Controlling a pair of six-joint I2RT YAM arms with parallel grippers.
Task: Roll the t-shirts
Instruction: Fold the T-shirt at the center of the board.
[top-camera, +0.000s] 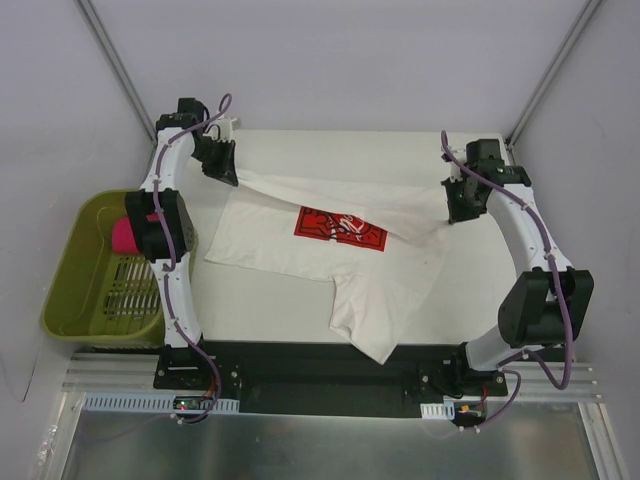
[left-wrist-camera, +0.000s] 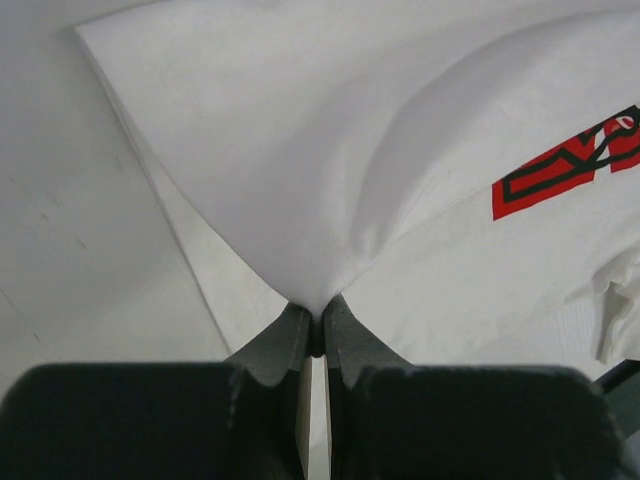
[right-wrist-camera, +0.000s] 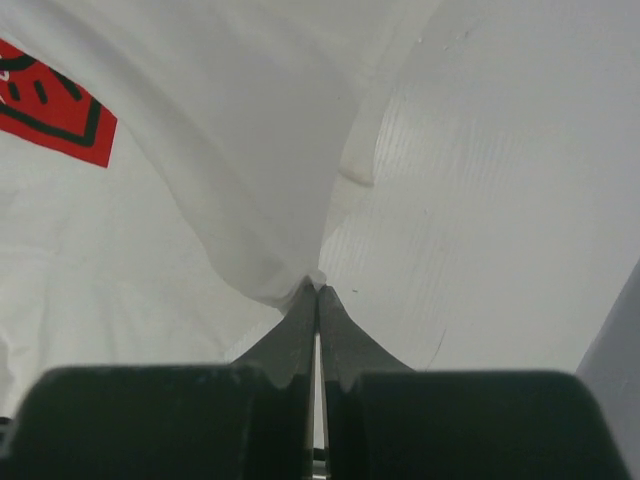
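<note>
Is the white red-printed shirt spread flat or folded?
Partly folded: left gripper and right gripper pinch the white t-shirt by its far edge, doubled over the spread rest.

bright, even, diffuse light fell from above; shadows were faint, and the white t-shirt (left-wrist-camera: 250, 150) looked washed out in wrist views.

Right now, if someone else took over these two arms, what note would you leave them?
Left gripper: jaws shut on the white t-shirt, at the left end of its far edge.
Right gripper: jaws shut on the right end of that edge.
The edge is lifted off the table; the rest lies spread, red print up.
Done: a pink bundle, seemingly a rolled t-shirt, sits in the green basket left of the table.
To do: the white t-shirt is not yet rolled.
</note>
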